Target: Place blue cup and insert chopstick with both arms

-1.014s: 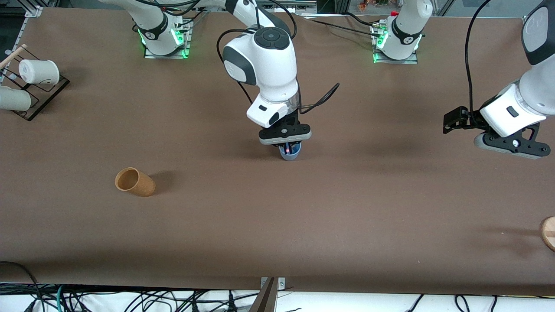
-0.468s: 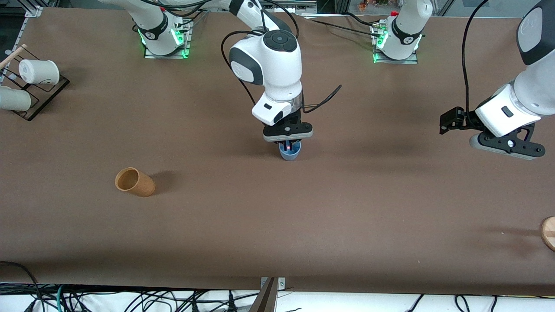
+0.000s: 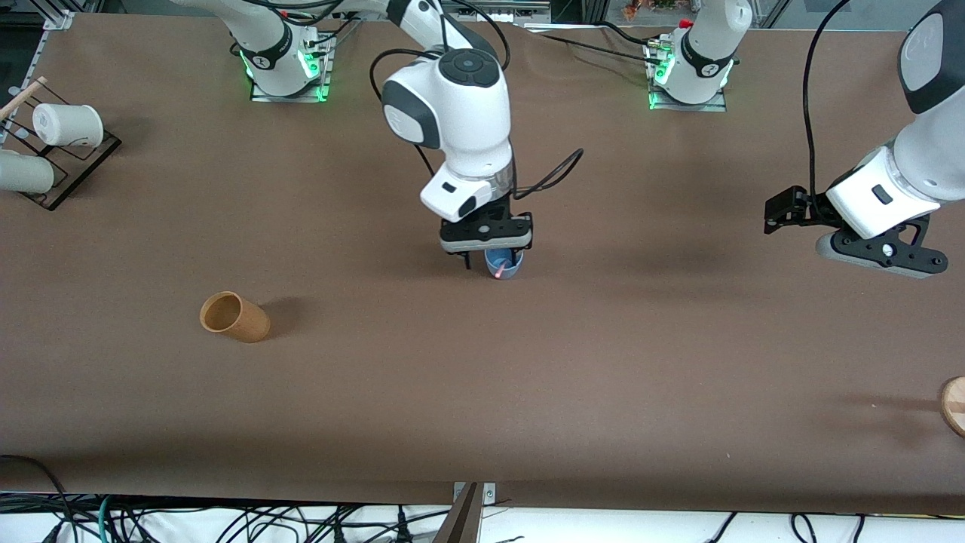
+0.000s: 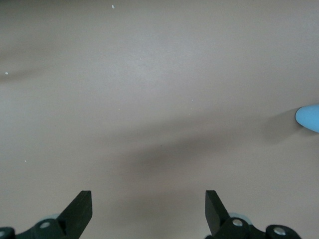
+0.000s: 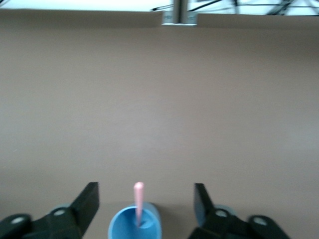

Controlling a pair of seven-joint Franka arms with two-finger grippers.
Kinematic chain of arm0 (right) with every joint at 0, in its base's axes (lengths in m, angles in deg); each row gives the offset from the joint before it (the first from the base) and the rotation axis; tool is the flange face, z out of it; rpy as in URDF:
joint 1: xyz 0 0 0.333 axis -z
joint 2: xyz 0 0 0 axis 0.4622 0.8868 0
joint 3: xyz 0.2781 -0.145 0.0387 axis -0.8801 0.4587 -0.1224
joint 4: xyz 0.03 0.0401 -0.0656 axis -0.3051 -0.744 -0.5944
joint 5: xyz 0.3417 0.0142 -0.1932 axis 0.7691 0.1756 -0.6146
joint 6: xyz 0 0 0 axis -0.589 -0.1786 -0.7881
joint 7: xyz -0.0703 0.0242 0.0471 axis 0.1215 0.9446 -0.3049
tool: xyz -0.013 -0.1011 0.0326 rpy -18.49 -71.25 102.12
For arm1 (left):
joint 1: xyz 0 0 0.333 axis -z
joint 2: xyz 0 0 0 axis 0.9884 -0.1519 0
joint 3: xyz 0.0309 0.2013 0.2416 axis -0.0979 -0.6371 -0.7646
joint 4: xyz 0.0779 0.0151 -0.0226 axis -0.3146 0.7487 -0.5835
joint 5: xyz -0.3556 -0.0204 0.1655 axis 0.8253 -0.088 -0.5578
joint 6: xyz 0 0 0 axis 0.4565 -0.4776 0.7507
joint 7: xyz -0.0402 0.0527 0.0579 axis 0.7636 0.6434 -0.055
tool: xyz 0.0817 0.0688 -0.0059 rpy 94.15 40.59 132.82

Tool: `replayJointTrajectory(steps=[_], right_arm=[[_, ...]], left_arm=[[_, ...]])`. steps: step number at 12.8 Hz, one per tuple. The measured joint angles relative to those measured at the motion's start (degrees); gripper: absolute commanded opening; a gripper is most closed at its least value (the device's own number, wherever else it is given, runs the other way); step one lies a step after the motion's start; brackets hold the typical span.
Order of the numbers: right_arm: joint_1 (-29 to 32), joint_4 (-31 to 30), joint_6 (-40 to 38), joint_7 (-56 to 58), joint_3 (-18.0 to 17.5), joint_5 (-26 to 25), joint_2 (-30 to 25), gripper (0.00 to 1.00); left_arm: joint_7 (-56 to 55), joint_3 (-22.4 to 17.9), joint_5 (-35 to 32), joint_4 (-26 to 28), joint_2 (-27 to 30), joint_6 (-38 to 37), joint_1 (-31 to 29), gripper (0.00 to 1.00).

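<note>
Two arms over a brown table. The right gripper hangs well above the blue cup, which stands upright near the table's middle, closer to the edge with the robot bases than to the camera-side edge. In the right wrist view the fingers are spread wide, one on each side of the blue cup, touching nothing. The chopstick stands in the cup, pink tip sticking up above the rim, leaning slightly; in the front view only its pink end shows at the cup's rim, the rest hidden by the cup wall and gripper body. Cup's lower part is cut off in the right wrist view.

The left gripper waits in the air over the left arm's end of the table; left wrist view shows its fingers apart and empty, with a sliver of the blue cup cut off at the picture edge.

A tan cup stands upright toward the right arm's end, nearer the camera than the blue cup. White cups sit on a black rack at the right arm's corner by the bases, one half cut off. A round wooden thing is mostly cut off at the left arm's end.
</note>
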Motion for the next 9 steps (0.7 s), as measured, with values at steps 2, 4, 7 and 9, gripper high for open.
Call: replayJointTrajectory(steps=[2, 4, 7, 9], right_arm=[[3.74, -0.57, -4.49, 4.53, 0.01, 3.66, -2.59, 1.00], [8.58, -2.49, -8.64, 11.62, 0.06, 9.14, -5.40, 1.00], [16.33, -6.04, -14.61, 22.19, 0.09, 14.62, -10.27, 1.00], [20.94, -7.68, -19.51, 29.82, 0.07, 16.68, -13.92, 1.00]], left_arm=[[0.00, 0.00, 0.00, 0.00, 0.00, 0.00, 0.00, 1.00], [0.00, 0.00, 0.00, 0.00, 0.00, 0.00, 0.01, 1.00], [0.00, 0.00, 0.01, 0.00, -0.01, 0.00, 0.02, 1.00], [0.00, 0.00, 0.01, 0.00, -0.02, 0.00, 0.05, 1.00]])
